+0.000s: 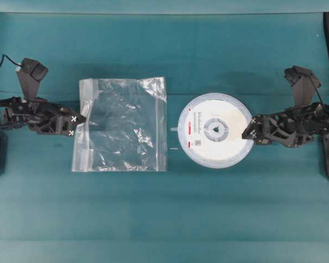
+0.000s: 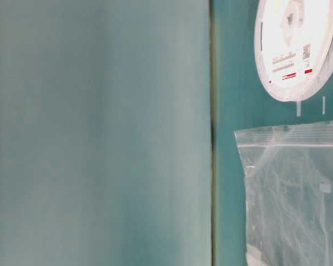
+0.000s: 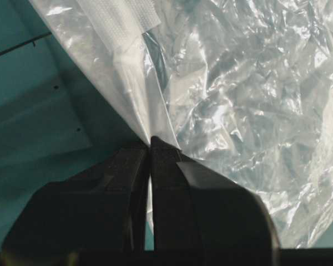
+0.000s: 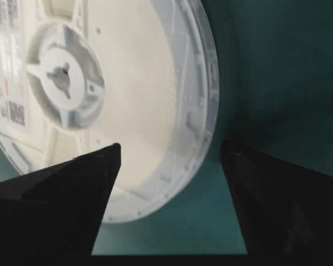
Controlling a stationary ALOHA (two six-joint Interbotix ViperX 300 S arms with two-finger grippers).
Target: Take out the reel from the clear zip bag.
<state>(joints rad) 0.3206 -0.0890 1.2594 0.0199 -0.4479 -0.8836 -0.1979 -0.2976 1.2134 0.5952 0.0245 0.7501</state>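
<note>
I'm seeing the reel (image 1: 215, 130) lying flat on the surface, fully out, right of the bag (image 1: 120, 125). My right claw (image 1: 250, 131) is gaping at its far rim; my left claw (image 1: 75, 125) is pinching the bag's left edge.

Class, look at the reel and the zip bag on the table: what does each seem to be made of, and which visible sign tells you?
The reel: probably rigid moulded plastic, matte white faces with a translucent rim, judging by its crisp hub ribs.
The clear zip bag: thin, soft plastic film, glossy; it is see-through, crinkled and catches bright glints.
</note>
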